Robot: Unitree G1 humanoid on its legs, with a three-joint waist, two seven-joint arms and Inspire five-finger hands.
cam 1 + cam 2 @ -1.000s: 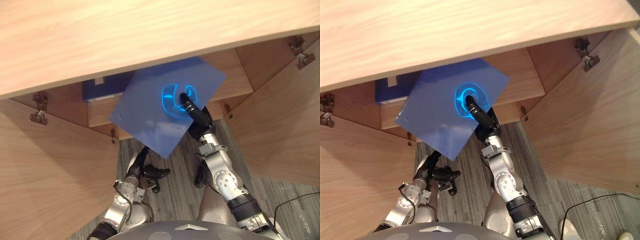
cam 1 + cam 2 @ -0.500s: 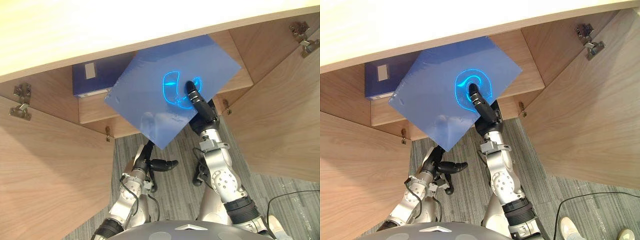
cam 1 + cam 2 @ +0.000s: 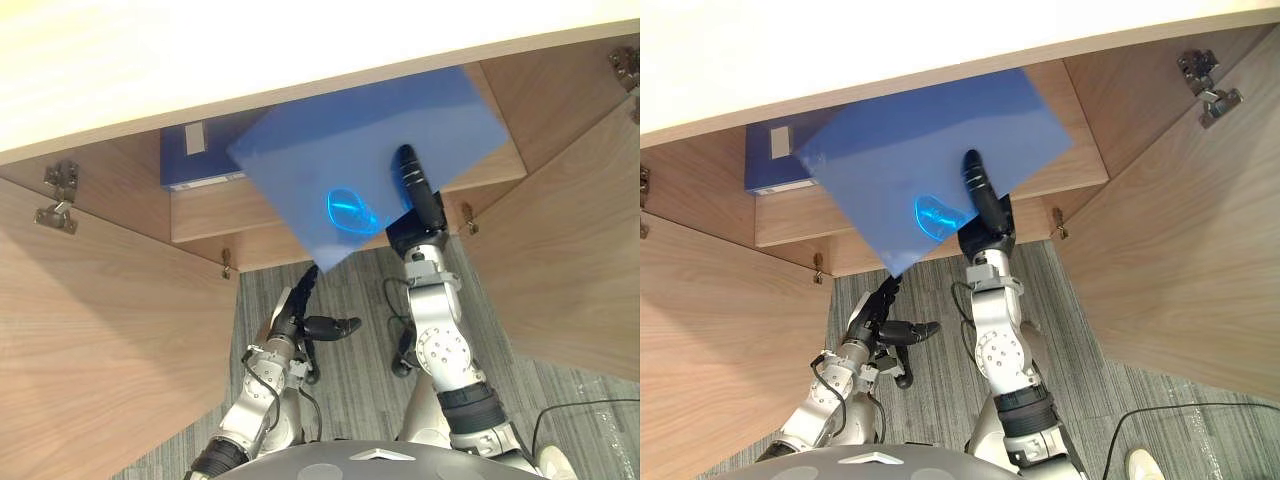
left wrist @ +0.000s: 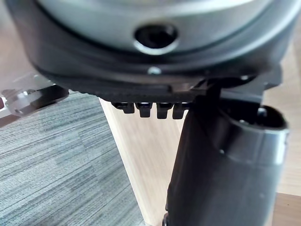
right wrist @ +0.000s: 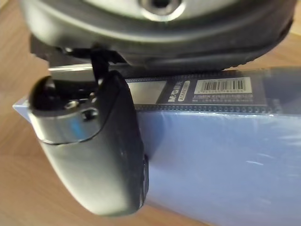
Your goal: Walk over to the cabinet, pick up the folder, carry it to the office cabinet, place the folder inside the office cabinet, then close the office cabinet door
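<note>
Right hand point(image 3: 416, 222) has the blue folder point(image 3: 350, 150) pinched. The thumb point(image 5: 89, 155) lies flat on the top face. The fingers are underneath and hidden by the sheet, so I can't tell how far they curl.

In the head view the folder sits at 12 o'clock, tilted. Its far edge is tucked under the cabinet top point(image 3: 250, 60) and it lies over the shelf point(image 3: 215, 208). Its near corner hangs out past the shelf front at 6 o'clock of the sheet. I can't tell if it touches the shelf.

There is a bright blue glow on the folder at 7 o'clock of the thumb, source unclear. The right wrist view shows a barcode strip along the folder's edge.

A blue binder point(image 3: 192, 158) lies flat on the shelf at 9 o'clock of the folder, partly covered by it and cut off by the cabinet top.

Both doors are swung open: left door point(image 3: 110, 340) at 8 o'clock, right door point(image 3: 570, 260) at 3 o'clock. A hinge point(image 3: 57, 195) shows at 9 o'clock.

Left hand point(image 3: 292, 318) is low at 6 o'clock over the grey carpet point(image 3: 360, 370). Its fingers are straight, thumb out, and it holds nothing.
</note>
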